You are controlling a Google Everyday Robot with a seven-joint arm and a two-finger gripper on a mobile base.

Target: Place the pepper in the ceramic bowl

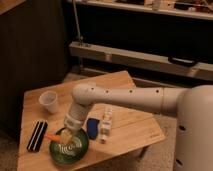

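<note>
— How far along are you?

— Your gripper (pixel 66 136) hangs over the ceramic bowl (pixel 69 148) at lower left of the frame; the pepper (pixel 52 136) is held over the bowl's upper-left rim, just left of the gripper.

— Released?

— No; the pepper looks not yet settled inside.

Single high view, looking down — table (pixel 130 131) mid-distance, tool (pixel 66 134) lower left over bowl.
</note>
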